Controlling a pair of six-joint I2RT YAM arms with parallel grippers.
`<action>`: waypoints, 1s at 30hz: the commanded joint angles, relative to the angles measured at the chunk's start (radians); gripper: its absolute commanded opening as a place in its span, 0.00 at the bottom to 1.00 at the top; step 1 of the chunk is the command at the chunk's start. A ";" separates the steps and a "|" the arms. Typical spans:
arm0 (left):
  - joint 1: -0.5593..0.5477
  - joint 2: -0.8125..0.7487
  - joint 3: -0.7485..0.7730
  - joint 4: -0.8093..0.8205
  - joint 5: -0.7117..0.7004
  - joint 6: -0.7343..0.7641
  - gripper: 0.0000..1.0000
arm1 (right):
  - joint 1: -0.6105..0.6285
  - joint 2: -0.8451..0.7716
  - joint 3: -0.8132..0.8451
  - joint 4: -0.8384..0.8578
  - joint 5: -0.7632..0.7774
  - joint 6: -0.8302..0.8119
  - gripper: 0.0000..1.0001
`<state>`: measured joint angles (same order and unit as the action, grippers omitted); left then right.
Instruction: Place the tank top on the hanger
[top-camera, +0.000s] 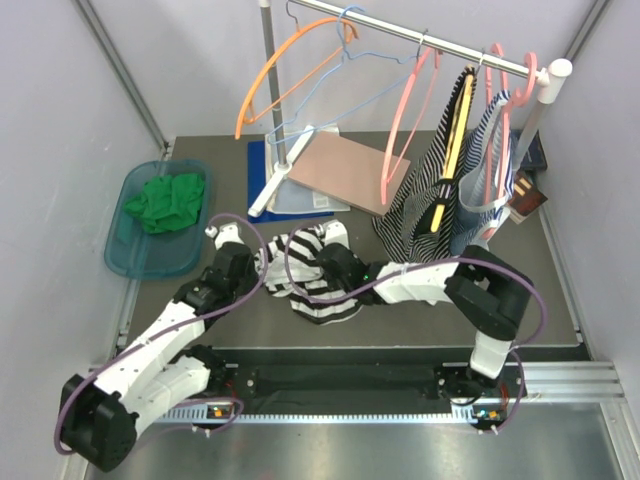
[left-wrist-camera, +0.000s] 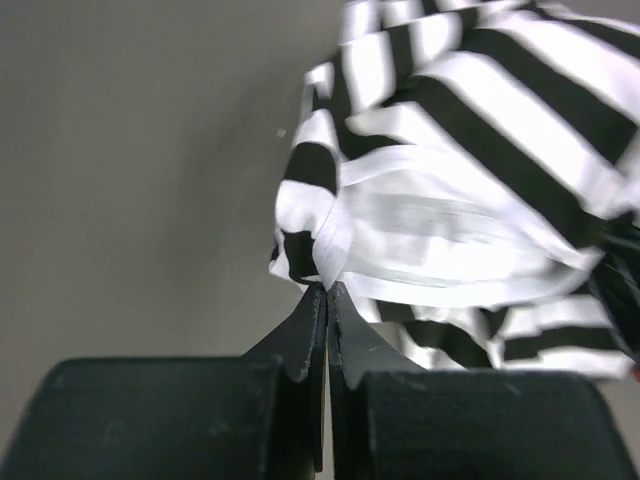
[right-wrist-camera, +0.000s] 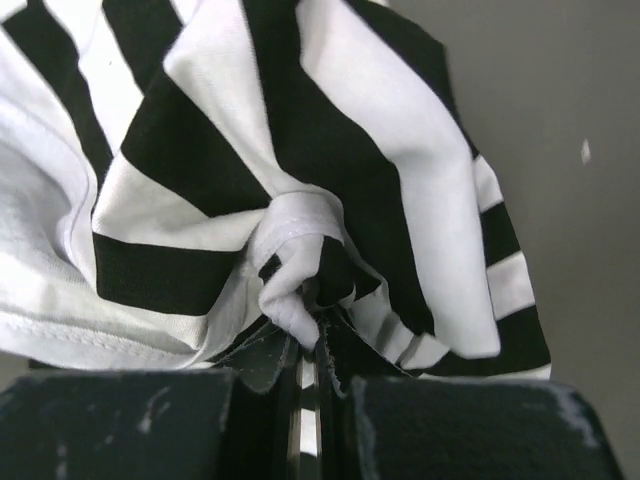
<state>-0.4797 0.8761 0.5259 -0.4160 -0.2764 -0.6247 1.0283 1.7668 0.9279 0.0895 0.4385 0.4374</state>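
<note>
With left gripper (left-wrist-camera: 326, 292) and right gripper (right-wrist-camera: 309, 335) each pinched shut on the top (top-camera: 312, 272), bunched on the table (top-camera: 425, 325): lift evenly, draw apart to open it, then approach the hanger (top-camera: 399, 130) on the rail (top-camera: 445, 43).

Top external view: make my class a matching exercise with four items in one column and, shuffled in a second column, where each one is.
1 green cloth
2 tank top
3 orange hanger
4 striped garment on a yellow hanger

A hanging near the rail's right end
B in the teal tray
C hooked on the rail's left part, bare
D on the table, pinched by left gripper and right gripper

Pairs: 1-B; 2-D; 3-C; 4-A
</note>
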 joint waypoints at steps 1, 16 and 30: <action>-0.002 -0.038 0.094 -0.096 0.016 0.022 0.00 | -0.033 0.080 0.173 0.059 -0.052 -0.075 0.00; 0.001 0.087 0.370 -0.158 -0.029 0.293 0.00 | 0.136 -0.252 0.167 -0.181 -0.187 -0.269 1.00; 0.026 0.093 0.292 -0.056 -0.017 0.368 0.00 | 0.340 -0.537 0.504 -0.537 -0.077 -0.298 0.99</action>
<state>-0.4580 1.0107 0.8463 -0.5255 -0.3023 -0.2798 1.3666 1.2968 1.2591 -0.3645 0.2722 0.1570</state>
